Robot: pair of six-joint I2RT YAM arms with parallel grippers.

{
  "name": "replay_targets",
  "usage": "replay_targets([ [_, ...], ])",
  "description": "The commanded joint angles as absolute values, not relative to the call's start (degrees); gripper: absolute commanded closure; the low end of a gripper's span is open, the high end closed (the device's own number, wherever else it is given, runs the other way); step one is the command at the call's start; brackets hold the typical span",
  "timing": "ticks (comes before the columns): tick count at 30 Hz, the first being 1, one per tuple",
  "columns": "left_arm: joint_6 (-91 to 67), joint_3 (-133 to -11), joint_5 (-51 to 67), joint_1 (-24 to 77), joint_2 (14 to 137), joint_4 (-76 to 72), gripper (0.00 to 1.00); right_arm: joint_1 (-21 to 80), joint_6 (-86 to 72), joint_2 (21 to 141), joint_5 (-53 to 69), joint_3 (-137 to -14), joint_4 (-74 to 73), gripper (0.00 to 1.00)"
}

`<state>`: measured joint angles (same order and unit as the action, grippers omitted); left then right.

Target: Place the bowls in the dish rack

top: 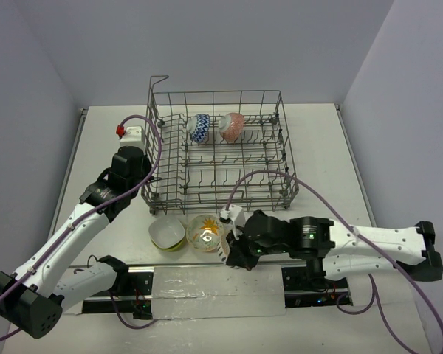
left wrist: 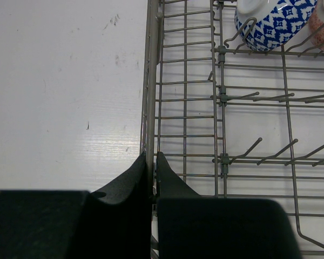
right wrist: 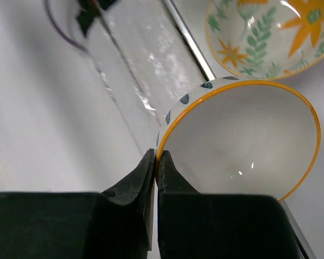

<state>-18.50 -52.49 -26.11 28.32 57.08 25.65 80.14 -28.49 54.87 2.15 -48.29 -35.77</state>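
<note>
The right fingers (right wrist: 140, 181) are clamped on the orange rim of the white bowl with dark spots (right wrist: 243, 140). It is held tilted near the near edge of the counter (top: 325, 147), just beside the yellow-floral bowl (right wrist: 264, 32), with the lime-green bowl (top: 166, 233) beyond that. The left fingers (left wrist: 130, 181) pinch the left rim wire of the dish rack (top: 218, 155), seemingly to steady it. The blue-white bowl (top: 198, 127) and red-orange bowl (top: 232, 125) stand in the far row. A rim pinch is a thin hold, so lift gently, clear the rack's near wall, and lower the bowl on edge between free tines.
</note>
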Motion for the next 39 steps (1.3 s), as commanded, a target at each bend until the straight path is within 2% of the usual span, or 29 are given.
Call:
replay_targets([
  [1,-17.14,-52.47,-26.01,28.12,55.72,27.86,1.00,79.37,-26.46,50.55,5.97,-51.42,-29.89,1.00],
  [7,-17.23,-52.56,-26.10,28.12,55.55,27.86,1.00,74.28,-20.58,49.22,14.57,-54.75,-18.83,1.00],
  [11,-17.14,-52.73,-25.58,28.12,55.46,27.86,1.00,62.69,-19.16,51.23,24.75,-57.83,-9.08,1.00],
  [15,-17.14,-52.65,-25.66,28.12,55.37,27.77,1.00,52.93,-17.93,56.85,28.82,-63.88,-4.40,1.00],
  [18,-17.14,-52.65,-25.05,28.12,55.37,27.77,1.00,45.11,-19.94,63.35,33.65,-68.46,-0.54,1.00],
  [23,-17.14,-52.56,-25.13,28.12,55.28,27.77,1.00,33.33,-22.15,71.62,34.45,-74.52,0.62,1.00],
  [29,-17.05,-52.47,-24.96,28.12,55.02,27.51,1.00,18.31,-24.52,77.08,41.13,-75.41,2.64,1.00],
  [34,-16.70,-52.47,-24.08,28.12,55.28,27.42,1.00,9.86,-27.68,83.84,49.64,-78.04,4.82,1.00],
  [39,-16.52,-52.29,-24.78,28.12,55.46,27.33,1.00,3.53,-42.40,92.96,60.89,-79.01,21.41,1.00],
])
